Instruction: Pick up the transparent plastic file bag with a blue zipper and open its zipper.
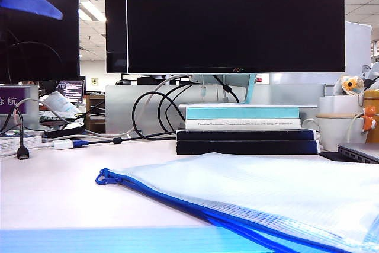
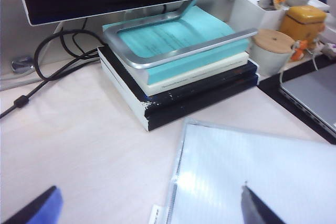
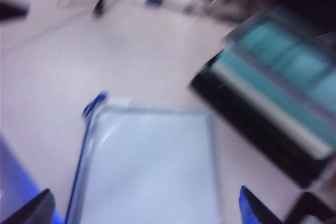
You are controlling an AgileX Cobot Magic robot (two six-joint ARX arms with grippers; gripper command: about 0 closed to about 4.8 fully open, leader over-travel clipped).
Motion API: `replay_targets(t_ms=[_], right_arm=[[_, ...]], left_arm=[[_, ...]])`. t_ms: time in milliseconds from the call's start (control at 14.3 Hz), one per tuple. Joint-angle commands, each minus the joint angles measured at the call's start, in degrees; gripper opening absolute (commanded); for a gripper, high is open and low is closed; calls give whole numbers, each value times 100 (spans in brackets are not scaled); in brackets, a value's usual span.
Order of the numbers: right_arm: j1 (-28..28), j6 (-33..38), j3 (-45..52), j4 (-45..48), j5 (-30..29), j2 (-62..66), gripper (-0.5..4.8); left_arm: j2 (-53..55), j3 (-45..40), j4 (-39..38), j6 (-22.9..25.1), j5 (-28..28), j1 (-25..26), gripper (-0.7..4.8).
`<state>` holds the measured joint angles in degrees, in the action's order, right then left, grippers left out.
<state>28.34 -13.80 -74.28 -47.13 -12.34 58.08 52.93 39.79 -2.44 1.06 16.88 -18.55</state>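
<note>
1. The transparent plastic file bag (image 1: 278,199) lies flat on the desk (image 1: 53,188), near and right of centre; nothing can be made out inside it.
2. Its zipper (image 1: 177,201) runs along the near long edge, its blue pull loop at the left end.
3. A white mug (image 1: 334,131) stands far right beside a yellow tin (image 2: 303,22); their contents are hidden.
4. The stack of books (image 1: 246,130) under the monitor (image 1: 235,19) carries spine lettering too small to read.
5. The left gripper (image 2: 149,208) hangs above the bag's corner, fingers wide apart, gripping nothing.
6. The right gripper (image 3: 144,208) hangs above the bag, fingers spread, empty; that view is blurred.
</note>
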Motion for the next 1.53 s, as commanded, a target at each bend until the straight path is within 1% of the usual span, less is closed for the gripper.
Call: replay_targets(t_ms=[70, 140, 209, 279, 349, 419, 558, 628, 698, 767, 837, 907, 977, 1046, 1116, 1256, 1325, 1395, 1465, 1535], right_arm=[[-271, 507, -9, 442, 973, -1384, 479], [-278, 507, 7, 560, 1355, -1808, 479], [-289, 522, 140, 566, 1493, -2164, 479], [-289, 590, 426, 654, 1637, -2490, 479], [-289, 776, 979, 1211, 1784, -3012, 479], [-286, 791, 1537, 1805, 1919, -3497, 479], [-286, 914, 2507, 2448, 2063, -4221, 479], [-286, 1075, 2881, 2599, 2061, -4454, 479], [-286, 1379, 3375, 2826, 2057, -4712, 479], [-286, 1606, 3668, 2979, 2050, -4850, 479], [-284, 2000, 4164, 3320, 1952, -5038, 479], [-282, 2286, 4638, 3738, 1845, -5149, 479], [-282, 2374, 5431, 4433, 1781, -5202, 479], [-282, 2564, 5877, 4795, 1633, -5202, 479], [-282, 2608, 6094, 4979, 1624, -5202, 479], [-284, 2599, 6500, 5213, 1665, -5219, 479], [-291, 2546, 6502, 5217, 1770, -5252, 477], [-293, 2437, 6502, 5368, 1851, -5283, 405], [-295, 2319, 6500, 5429, 1847, -5362, 362], [-297, 2061, 6498, 5455, 2162, -5598, 322]], left_arm=[[-699, 24, -748, 350, -44, 13, 479], [-1040, 22, -870, 363, -479, 39, 479], [-1453, -33, -922, 365, -881, 219, 479], [-1827, -157, -953, 343, -918, 492, 479], [-2264, -435, -949, 341, -933, 949, 479], [-2544, -629, -979, 227, -885, 1283, 479], [-2911, -861, -986, -138, -774, 1687, 479], [-3016, -907, -984, -219, -774, 1805, 479], [-3187, -992, -894, -396, -772, 1993, 479], [-3279, -1034, -848, -470, -774, 2070, 479], [-3410, -1099, -772, -485, -789, 2149, 479], [-3569, -1193, -682, -487, -800, 2168, 457], [-3812, -1456, -468, -629, -785, 2166, 454], [-4024, -1659, -315, -826, -796, 2168, 453], [-4221, -1827, -155, -907, -804, 2168, 453], [-5045, -2216, -50, -903, -815, 2166, 452], [-5292, -2321, -31, -898, -938, 2164, 418], [-5281, -2323, -133, -903, -905, 2162, 323], [-5272, -2337, -153, -903, -920, 2162, 299], [-5283, -2371, -219, -901, -911, 2162, 279]])
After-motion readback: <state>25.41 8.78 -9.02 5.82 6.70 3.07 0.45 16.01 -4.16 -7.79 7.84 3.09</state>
